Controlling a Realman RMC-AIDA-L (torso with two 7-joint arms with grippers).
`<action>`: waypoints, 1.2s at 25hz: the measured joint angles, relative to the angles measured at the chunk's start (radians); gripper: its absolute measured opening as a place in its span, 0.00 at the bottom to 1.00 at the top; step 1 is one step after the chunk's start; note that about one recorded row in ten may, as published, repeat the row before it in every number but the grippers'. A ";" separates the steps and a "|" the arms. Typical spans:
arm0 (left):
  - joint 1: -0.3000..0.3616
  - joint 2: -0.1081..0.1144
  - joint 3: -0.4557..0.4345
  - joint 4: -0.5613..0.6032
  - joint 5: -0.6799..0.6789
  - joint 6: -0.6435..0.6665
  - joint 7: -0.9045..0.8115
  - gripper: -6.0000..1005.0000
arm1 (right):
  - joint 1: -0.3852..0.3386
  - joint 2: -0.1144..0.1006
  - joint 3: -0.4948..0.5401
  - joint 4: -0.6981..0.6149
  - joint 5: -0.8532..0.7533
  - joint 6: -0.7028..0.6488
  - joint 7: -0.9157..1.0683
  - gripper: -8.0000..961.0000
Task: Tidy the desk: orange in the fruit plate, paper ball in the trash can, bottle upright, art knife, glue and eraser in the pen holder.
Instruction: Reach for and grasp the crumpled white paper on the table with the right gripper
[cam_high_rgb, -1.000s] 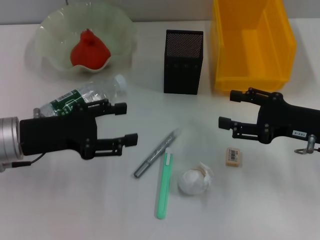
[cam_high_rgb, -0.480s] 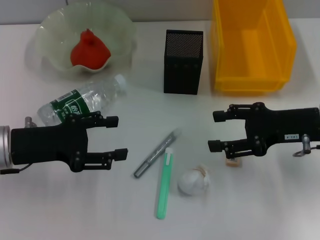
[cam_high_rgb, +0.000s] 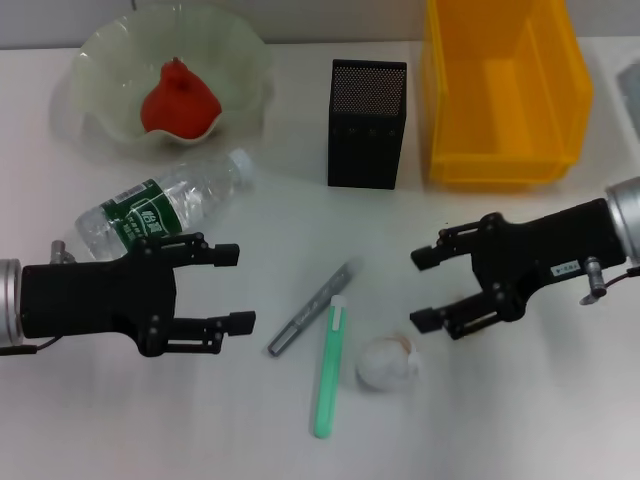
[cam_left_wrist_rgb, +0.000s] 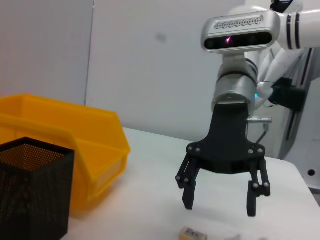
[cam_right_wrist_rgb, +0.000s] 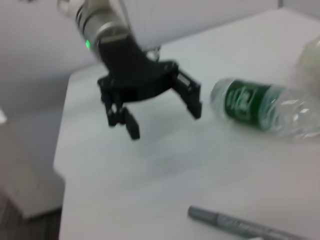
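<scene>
Orange (cam_high_rgb: 178, 100) sits in the pale-green fruit plate (cam_high_rgb: 238, 52) at the far left of the white tabletop (cam_high_rgb: 150, 420). Just in front of the plate the bottle (cam_high_rgb: 160, 204) lies on its side, with its white cap pointing toward the middle. The left gripper (cam_high_rgb: 232, 288) hangs close in front of the bottle, not touching it, and its jaws are spread wide with nothing in them. Next comes a grey pen (cam_high_rgb: 314, 306) lying at a slant, and a green art knife (cam_high_rgb: 328, 366) lies right beside it. Behind them the black pen holder (cam_high_rgb: 366, 124) stands upright. The paper ball (cam_high_rgb: 388, 364) rests just right of the knife. The right gripper (cam_high_rgb: 424, 288) hangs right above and beside the ball, with its jaws wide and holding nothing. The eraser (cam_left_wrist_rgb: 193, 233) lies on the tabletop under those jaws; it shows only in the left wrist view. The yellow trash can (cam_high_rgb: 506, 92) stands at the far right, next to the pen holder.
</scene>
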 joint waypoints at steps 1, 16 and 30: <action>0.000 0.000 -0.006 0.001 0.013 0.012 0.000 0.80 | 0.018 0.002 -0.034 -0.001 -0.015 0.001 0.010 0.85; -0.009 -0.001 -0.001 0.001 0.019 0.015 -0.012 0.80 | 0.061 0.019 -0.267 0.007 -0.032 0.067 0.024 0.85; -0.024 -0.007 -0.001 0.001 0.084 0.050 -0.025 0.80 | 0.074 0.029 -0.383 0.032 -0.019 0.166 0.022 0.83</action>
